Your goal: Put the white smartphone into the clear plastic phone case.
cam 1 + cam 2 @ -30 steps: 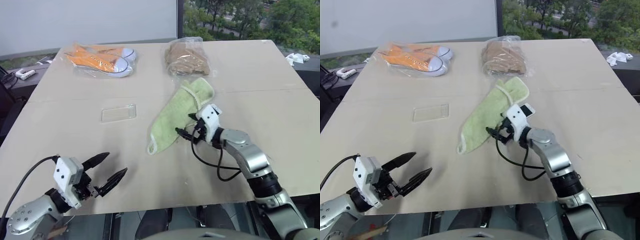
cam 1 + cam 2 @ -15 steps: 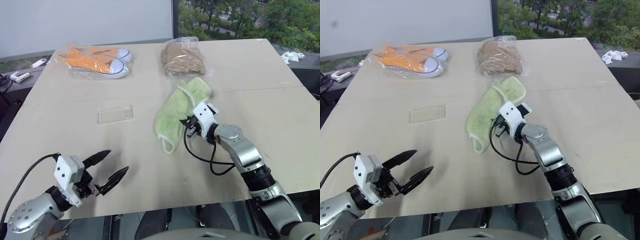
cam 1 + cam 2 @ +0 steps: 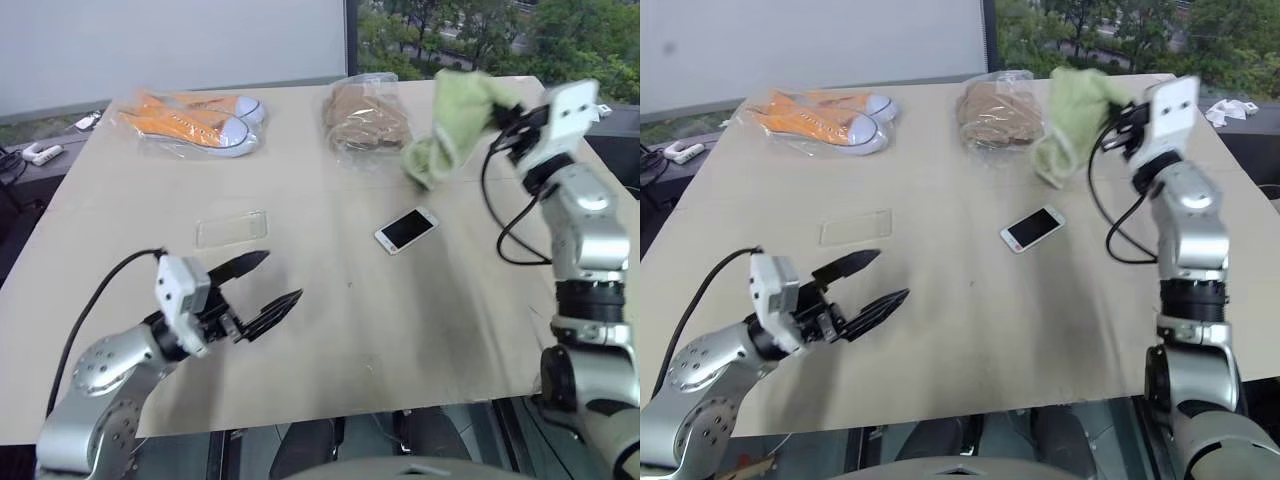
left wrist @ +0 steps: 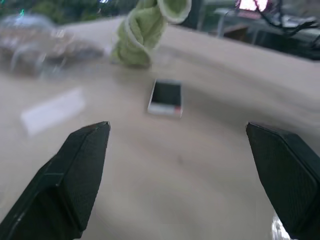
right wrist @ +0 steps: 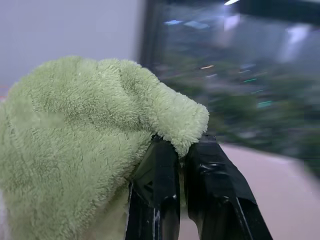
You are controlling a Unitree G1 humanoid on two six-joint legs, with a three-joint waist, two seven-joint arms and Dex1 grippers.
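Fingers, right gripper (image 5: 181,150): clenched on a fold of the green cloth (image 3: 455,118), which hangs bunched from the pinch, lifted clear of the table (image 3: 330,330) at the far right, in front of the window. Black cable loops from this wrist down the forearm.

Fingers, left gripper (image 3: 268,283): released, spread wide, grasping nothing; held above the near left part of the table, pointing roughly level toward the centre. In the left wrist view both black fingers (image 4: 75,175) stand far apart with the phone between them in the distance.

Phone (image 3: 406,229): white, black screen up, lying flat and uncovered on the table right of centre, set on a diagonal. It sits below and a little to the left of the hanging cloth, apart from it. No gripper touches it.

Case (image 3: 232,228): clear, flat on the table left of centre, beyond the left gripper, well apart from the phone. Empty. Untouched.

Sneakers (image 3: 196,120): orange pair with white toes, in a clear bag, far left of the table.

Brown bundle (image 3: 365,118): in a crinkly clear bag, far centre of the table, just left of the hanging cloth.

Small white object (image 3: 47,151): on the ledge beyond the table's left edge; identity not clear.
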